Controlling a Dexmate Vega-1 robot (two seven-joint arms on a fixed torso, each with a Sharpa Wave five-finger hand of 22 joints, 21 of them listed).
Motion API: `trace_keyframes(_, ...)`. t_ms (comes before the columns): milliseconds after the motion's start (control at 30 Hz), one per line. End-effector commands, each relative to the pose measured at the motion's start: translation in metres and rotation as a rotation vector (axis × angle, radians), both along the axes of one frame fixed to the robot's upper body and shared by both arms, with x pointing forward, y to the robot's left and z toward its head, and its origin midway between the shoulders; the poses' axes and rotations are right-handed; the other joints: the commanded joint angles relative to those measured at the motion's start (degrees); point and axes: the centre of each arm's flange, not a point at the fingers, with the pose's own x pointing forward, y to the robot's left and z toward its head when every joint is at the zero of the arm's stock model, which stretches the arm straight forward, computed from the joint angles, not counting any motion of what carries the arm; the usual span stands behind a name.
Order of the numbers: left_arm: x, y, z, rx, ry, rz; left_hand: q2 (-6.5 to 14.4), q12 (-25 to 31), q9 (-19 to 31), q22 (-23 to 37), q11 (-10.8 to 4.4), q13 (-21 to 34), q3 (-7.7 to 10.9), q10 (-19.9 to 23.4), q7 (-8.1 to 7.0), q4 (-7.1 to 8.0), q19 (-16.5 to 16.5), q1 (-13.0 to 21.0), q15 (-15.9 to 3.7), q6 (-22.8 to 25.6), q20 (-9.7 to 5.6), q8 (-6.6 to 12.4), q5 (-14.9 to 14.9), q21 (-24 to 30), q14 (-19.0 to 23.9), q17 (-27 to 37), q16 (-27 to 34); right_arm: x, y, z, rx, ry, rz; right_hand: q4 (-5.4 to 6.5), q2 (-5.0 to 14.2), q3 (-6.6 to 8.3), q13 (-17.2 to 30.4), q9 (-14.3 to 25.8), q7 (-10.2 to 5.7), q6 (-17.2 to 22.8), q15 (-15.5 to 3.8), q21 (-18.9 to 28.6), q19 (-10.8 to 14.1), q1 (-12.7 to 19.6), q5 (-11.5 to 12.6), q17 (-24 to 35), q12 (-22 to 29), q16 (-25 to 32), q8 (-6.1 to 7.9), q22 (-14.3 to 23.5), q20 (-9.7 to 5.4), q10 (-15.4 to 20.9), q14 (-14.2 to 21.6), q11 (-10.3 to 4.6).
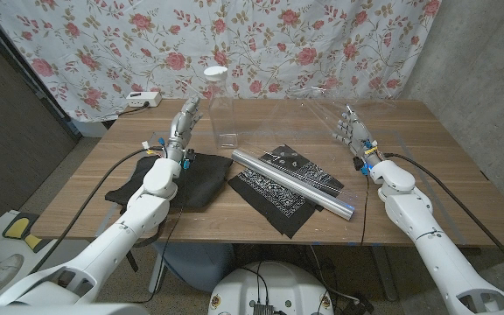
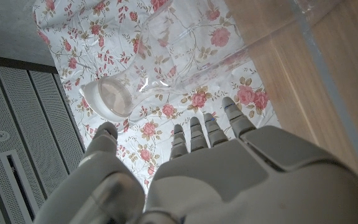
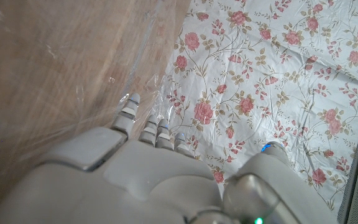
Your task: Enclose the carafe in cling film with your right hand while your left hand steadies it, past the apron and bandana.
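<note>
Here the carafe (image 1: 220, 109) stands upright in the upper middle of the head view, at the far part of the table (image 1: 427, 188), clear glass with a white cap. The left robot hand (image 1: 185, 121) is raised just left of it, fingers (image 1: 192, 107) up and slightly spread beside the glass; whether they touch it I cannot tell. In the left wrist view the carafe (image 2: 166, 56) lies past the fingertips (image 2: 194, 124), its white cap (image 2: 107, 98) towards the left of the frame, and the left robot hand (image 2: 229, 168) looks open, holding nothing.

The right robot hand (image 1: 353, 129) is lifted in the upper right of the head view, fingers up, with a sheet of film (image 1: 309, 109) stretched from it towards the carafe. The sheet is nearly see-through, and its edges are hard to trace. In the right wrist view the film (image 3: 98, 87) glints over the wood ahead of the fingers (image 3: 129, 106) of the right robot hand (image 3: 135, 174); whether they pinch it I cannot tell.

A silvery roll (image 1: 294, 181) lies slantwise in the middle of the head view, across a black patterned bandana (image 1: 278, 197). A black apron (image 1: 195, 179) lies left of centre, partly under the left arm.
</note>
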Motion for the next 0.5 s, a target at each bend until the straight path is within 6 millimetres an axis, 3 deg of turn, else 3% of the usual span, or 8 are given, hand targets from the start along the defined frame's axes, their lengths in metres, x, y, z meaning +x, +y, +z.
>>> trace_keyframes(33,-0.01,0.01,0.011,0.001,-0.053,0.054,0.0,-0.3,0.2,0.0,0.17,0.2,-0.17,-0.7,-0.22,0.06,-1.4,0.4,0.27,-0.4,0.45,-0.09,0.1,-0.6,-0.5,0.1,-0.1,-0.002,0.002,0.004,-0.038,0.003,0.014,-0.32,0.28,0.22,0.0,0.2,-0.34,-0.4,0.29,0.2,-0.7,0.4,-0.2,0.1,-0.1,0.2,0.09,0.1,0.04,-0.3,-0.6,-0.23)
trace_keyframes(500,-0.015,0.009,0.036,0.091,-0.133,0.112,0.0,-0.5,0.2,-0.2,0.27,0.2,-0.32,-1.2,-0.81,0.11,-2.4,0.4,1.25,-1.0,1.01,-0.23,0.1,-0.9,-1.7,0.1,-0.3,-0.004,-0.001,0.002,-0.028,-0.002,0.018,-0.32,0.5,0.21,-0.1,0.2,-0.68,-0.6,0.39,-0.1,-1.7,0.4,-0.3,0.0,0.1,0.1,0.06,0.1,0.07,0.2,-1.1,-0.62)
